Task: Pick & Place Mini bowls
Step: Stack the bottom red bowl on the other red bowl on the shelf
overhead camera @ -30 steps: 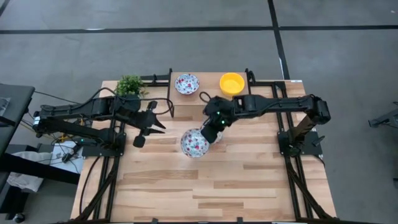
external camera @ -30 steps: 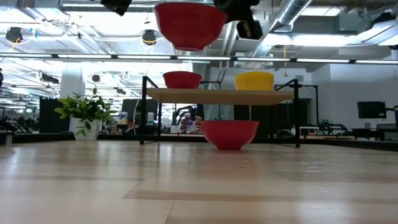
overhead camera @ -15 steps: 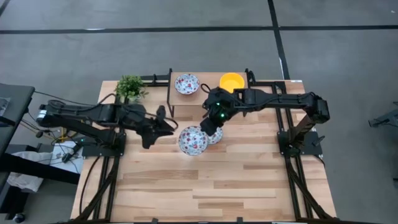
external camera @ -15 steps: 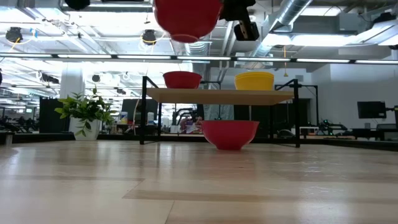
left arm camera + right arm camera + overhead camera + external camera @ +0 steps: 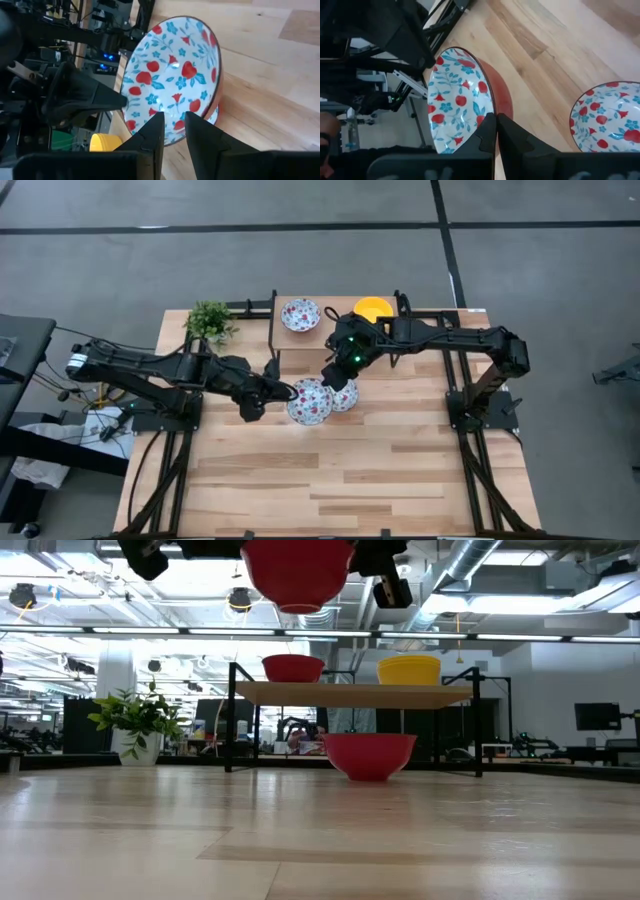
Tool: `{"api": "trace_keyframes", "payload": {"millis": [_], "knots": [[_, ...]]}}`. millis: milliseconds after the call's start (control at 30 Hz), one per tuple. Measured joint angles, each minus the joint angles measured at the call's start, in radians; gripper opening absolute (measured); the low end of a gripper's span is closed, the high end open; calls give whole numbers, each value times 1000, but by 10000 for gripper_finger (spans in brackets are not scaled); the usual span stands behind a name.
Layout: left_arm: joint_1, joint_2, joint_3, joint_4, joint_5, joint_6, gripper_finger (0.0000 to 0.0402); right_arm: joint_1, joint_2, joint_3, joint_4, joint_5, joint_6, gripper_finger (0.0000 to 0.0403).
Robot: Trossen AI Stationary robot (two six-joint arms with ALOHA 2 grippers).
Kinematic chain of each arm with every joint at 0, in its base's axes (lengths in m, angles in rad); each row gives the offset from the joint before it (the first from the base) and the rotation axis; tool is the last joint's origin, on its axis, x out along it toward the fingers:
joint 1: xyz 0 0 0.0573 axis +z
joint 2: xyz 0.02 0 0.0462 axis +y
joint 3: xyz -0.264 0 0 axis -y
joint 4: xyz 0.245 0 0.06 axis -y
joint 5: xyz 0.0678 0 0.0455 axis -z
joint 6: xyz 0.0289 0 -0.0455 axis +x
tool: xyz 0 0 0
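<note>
So the left gripper (image 5: 283, 387) has just slid in, fingers spread around the rim of the floral bowl (image 5: 310, 402) that the right gripper (image 5: 335, 377) pinches above the desk (image 5: 400, 470) — looks like a handover.

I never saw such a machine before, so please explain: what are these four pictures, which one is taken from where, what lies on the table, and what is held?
These are two dark robot arms at a wooden table. One picture looks straight down, one looks level across the tabletop, and two come from cameras on the wrists. The right claw is shut on the rim of a small floral-patterned bowl with a red outside, held in the air. The left claw has its fingers around the same bowl's opposite rim. A second floral bowl rests on the table below. On a raised wooden shelf sit another floral bowl and a plain yellow bowl. A small green plant stands at the table's corner.
</note>
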Motion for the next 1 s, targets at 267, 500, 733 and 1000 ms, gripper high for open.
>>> {"api": "trace_keyframes", "payload": {"millis": [267,500,733,1000], "knots": [[-13,0,0,-18,-47,-2,76,1,0,0,-1,-29,-7,0],[-46,0,0,-30,-86,-2,76,-13,0,0,-1,-29,-9,0],[-53,0,0,-38,-87,-17,76,-19,9,2,-13,8,-34,1],[-59,0,0,-58,-86,-112,76,8,154,0,-86,32,-61,1]]}}
